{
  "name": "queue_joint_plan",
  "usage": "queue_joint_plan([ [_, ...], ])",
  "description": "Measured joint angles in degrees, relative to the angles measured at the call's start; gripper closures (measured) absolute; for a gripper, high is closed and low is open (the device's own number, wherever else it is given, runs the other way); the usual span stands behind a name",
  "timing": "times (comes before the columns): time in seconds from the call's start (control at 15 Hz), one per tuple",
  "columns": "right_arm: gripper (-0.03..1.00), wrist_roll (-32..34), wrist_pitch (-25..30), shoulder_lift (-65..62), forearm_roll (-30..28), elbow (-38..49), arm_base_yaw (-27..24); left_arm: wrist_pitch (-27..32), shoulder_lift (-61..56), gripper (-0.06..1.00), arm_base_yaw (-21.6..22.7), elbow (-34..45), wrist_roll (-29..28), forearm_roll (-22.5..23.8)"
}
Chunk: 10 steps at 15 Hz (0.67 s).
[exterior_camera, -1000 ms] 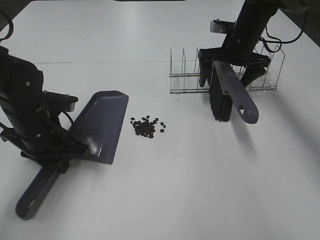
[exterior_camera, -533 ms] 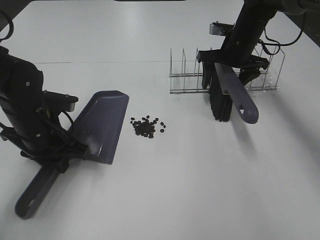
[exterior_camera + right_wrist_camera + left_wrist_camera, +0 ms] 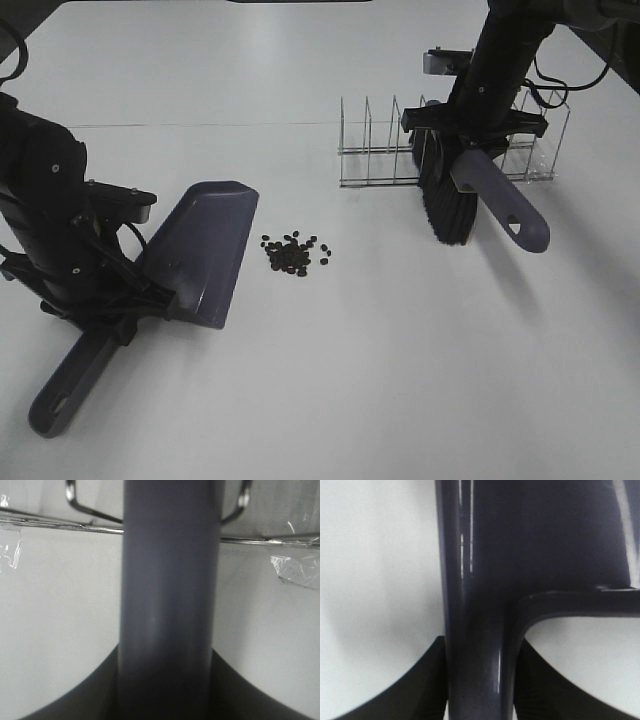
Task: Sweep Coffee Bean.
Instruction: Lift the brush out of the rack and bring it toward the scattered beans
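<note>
Compared with one second ago, the brush (image 3: 450,205) is turned. Its handle end is swung further to the right, and the black bristles are still at the wire rack (image 3: 375,152). The right gripper (image 3: 470,130) is kept pressed together on the brush handle. The dustpan (image 3: 205,250) is almost not moved. It is pinched at its handle by the left gripper (image 3: 112,305), and its wide mouth appears laid on the table (image 3: 400,360). The coffee bean (image 3: 295,253) is found as a loose cluster near the middle of the table, just right of the dustpan edge, not touching it and well apart from the brush. It is judged that the brush is still at the rack, and that it must be carried to the right side of the beans before sweeping.

In the high view the whole layout is seen, and the grips are visible on both handles. In the wrist views they are confirmed: dark fingers (image 3: 427,690) are closed on both sides of the dustpan handle, and the brush handle is seen clamped, with rack wires and tape pieces (image 3: 295,572) behind. No beans are shown there.
</note>
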Motion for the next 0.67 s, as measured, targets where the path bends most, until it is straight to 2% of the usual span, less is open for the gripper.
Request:
queue_joint_plan([
  [0.4,0.68,0.5,0.1,-1.0,1.0,0.6,0.0,0.0,0.0,0.61,0.0,0.0,-0.3,0.0],
  [0.67,0.68,1.3,0.1,-6.7,1.1,7.5,0.0,-0.3,0.0,0.61,0.0,0.0,-2.2,0.0],
])
